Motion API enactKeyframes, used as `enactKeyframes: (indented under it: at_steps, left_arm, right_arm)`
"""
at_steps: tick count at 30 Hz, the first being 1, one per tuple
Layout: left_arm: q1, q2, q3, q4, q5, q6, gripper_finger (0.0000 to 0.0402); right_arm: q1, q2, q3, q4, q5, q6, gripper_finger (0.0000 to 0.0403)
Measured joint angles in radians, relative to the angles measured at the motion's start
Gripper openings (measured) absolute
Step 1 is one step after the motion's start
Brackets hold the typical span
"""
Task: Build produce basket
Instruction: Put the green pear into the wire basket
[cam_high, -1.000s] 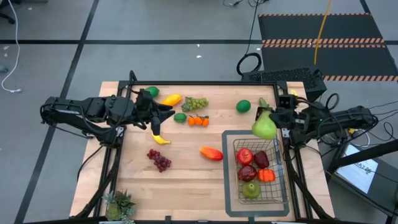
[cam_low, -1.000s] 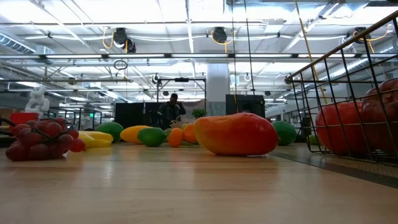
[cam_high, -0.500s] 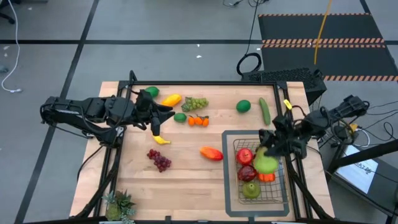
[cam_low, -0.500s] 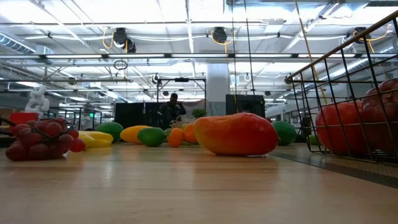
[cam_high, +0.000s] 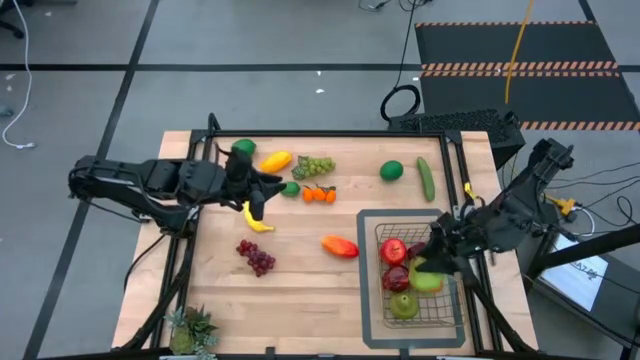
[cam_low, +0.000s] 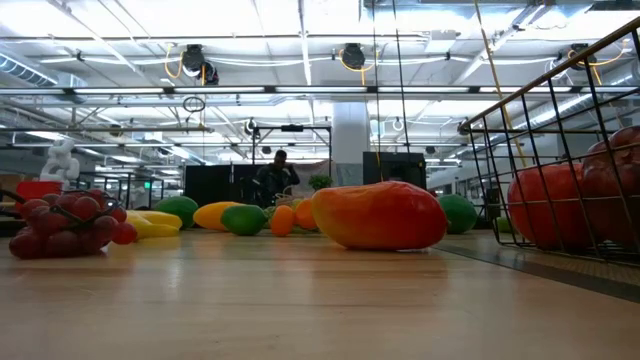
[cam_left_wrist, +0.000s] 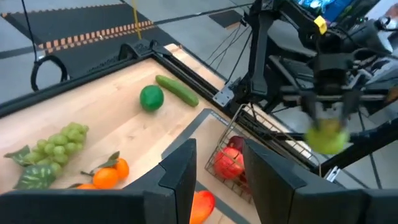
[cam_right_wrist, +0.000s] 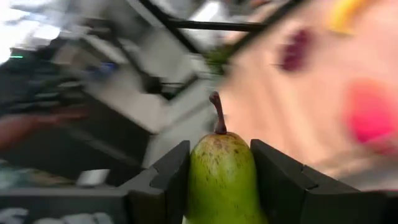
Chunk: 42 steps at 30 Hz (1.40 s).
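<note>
i've got the right gripper (cam_right_wrist: 219, 186) clamped on a green pear (cam_right_wrist: 221, 177), jaws pressed on its two flanks, stem pointing out ahead of the wrist, so the pear's long axis runs along the fingers. from above, that gripper (cam_high: 432, 262) hangs over the wire basket (cam_high: 452, 310), pear (cam_high: 428, 277) over the middle of it, above the red fruit (cam_high: 393, 250) already inside with a green one (cam_high: 403, 305) at the near end. so what matters here: the drop target is straight under the jaws, not off to a side; my read is it only needs a bit of descent and a release, and i can't tell how much height is left over the pile. risk as i judge it: the pear lands on rounded fruit and rolls, but the basket walls should keep it in. left gripper (cam_left_wrist: 217, 180) waits over the far-left part of the counter (cam_high: 300, 290), by the banana (cam_high: 254, 219) and a small green fruit (cam_high: 290, 188); jaws part open with nothing between them. loose produce lies on its side: red grapes (cam_high: 256, 256), mango (cam_high: 340, 246), oranges (cam_high: 319, 194), green grapes (cam_high: 314, 165), lime (cam_high: 391, 171), cucumber (cam_high: 426, 178) lying near-to-far. left arm is nearer most of it; cucumber and lime sit closer to the right.
</note>
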Motion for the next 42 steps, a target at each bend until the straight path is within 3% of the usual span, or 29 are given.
enactKeyframes:
  at_steps: [7, 12, 26, 31, 42]
  left_arm:
    - [-0.018, 0.046, 0.000, 0.012, 0.024, -0.002, 0.0131]
    - [-0.044, 0.072, 0.001, 0.041, 0.021, 0.008, 0.0131]
    - [-0.055, 0.123, 0.002, 0.040, -0.014, 0.031, 0.0131]
    - [-0.055, 0.134, 0.002, 0.042, -0.016, 0.046, 0.0131]
    - [-0.054, 0.133, 0.002, 0.056, -0.016, 0.050, 0.0131]
  right_arm:
    - [0.000, 0.000, 0.000, -0.422, 0.230, 0.223, 0.0151]
    - [-0.001, 0.000, -0.011, -0.610, 0.258, 0.328, 0.0151]
    - [-0.001, -0.003, -0.257, -0.412, 0.238, 0.262, 0.0151]
    - [-0.002, -0.003, -0.302, -0.359, 0.254, 0.171, 0.0153]
    - [-0.002, -0.004, -0.304, -0.298, 0.215, 0.124, 0.0210]
